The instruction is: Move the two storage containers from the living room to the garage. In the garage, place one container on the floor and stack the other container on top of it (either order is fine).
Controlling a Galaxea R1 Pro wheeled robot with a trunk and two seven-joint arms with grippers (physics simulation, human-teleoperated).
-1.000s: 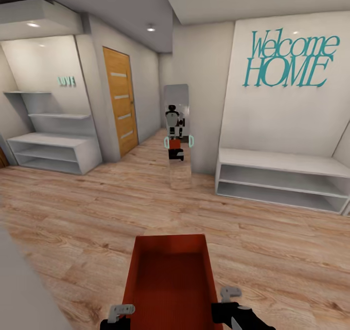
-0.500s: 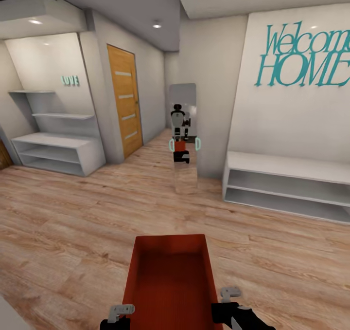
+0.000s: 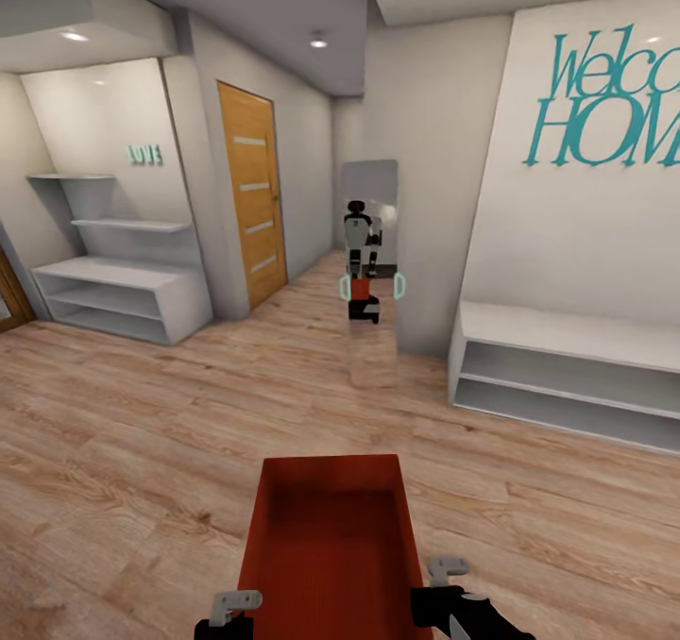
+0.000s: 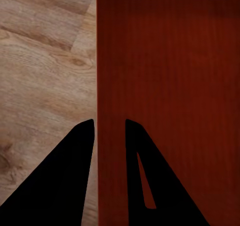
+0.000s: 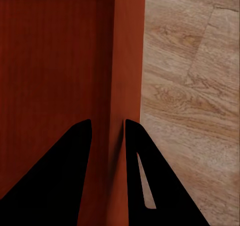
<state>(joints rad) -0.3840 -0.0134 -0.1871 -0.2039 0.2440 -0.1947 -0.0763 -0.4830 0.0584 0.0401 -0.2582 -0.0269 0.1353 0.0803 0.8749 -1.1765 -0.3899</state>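
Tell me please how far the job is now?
In hand: one storage container is held by both grippers, left gripper and right gripper, jaws astride its side walls, over wood plank floor in a hallway. Left: reaching the garage, setting it down, and stacking a second one.

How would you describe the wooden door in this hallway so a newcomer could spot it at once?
Start at the pale wall with the teal "Welcome HOME" lettering, then look past the tall mirror. On the corridor's other side stands the door: warm orange wood with pale horizontal strips, the one coloured panel among grey walls and white shelves.
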